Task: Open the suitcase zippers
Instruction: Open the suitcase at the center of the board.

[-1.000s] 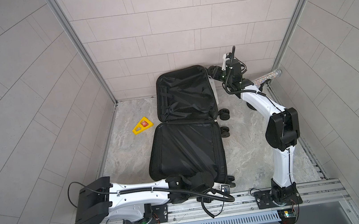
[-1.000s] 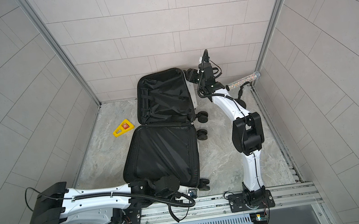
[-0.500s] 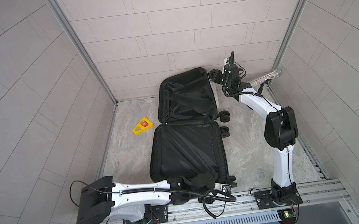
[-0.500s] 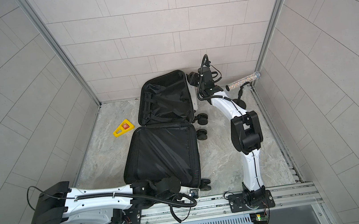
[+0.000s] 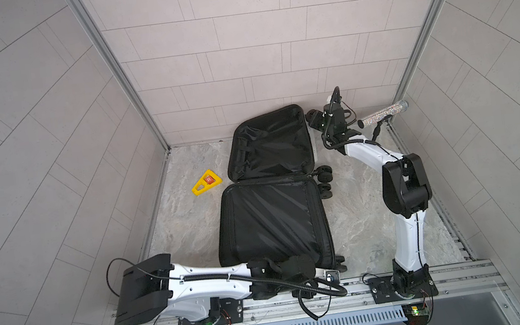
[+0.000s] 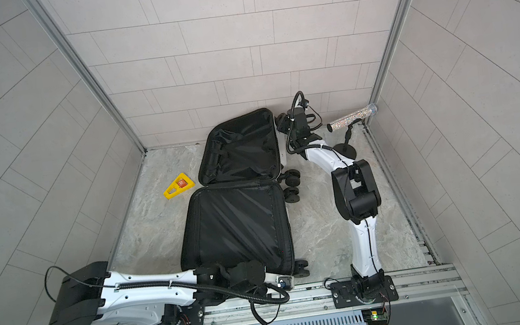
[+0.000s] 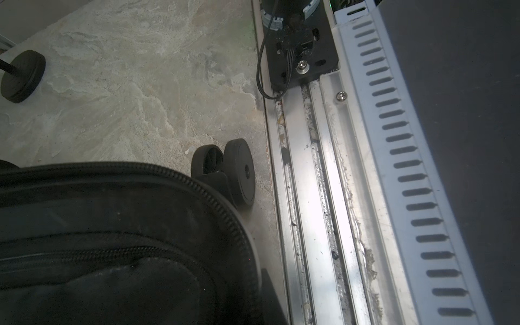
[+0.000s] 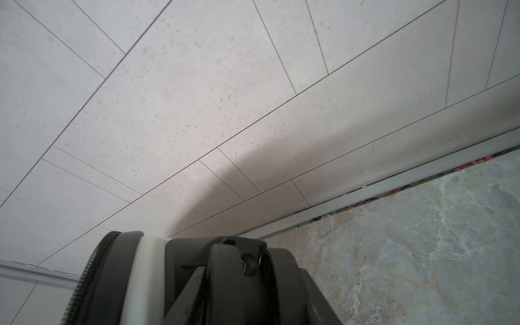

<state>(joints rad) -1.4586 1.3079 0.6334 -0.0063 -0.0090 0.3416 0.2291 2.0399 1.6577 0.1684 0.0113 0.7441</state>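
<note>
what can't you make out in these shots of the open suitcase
- Zipper pulls: too small in both top views; the left wrist view shows only teeth.
- Left jaws: hidden under their own wrist in both top views.
- Right jaws: too small and dark against the suitcase in both top views.

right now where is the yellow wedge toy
In both top views the yellow wedge toy lies on the marble floor on the robot's left side, just beside the open suitcase near its hinge, not touching it.
</note>
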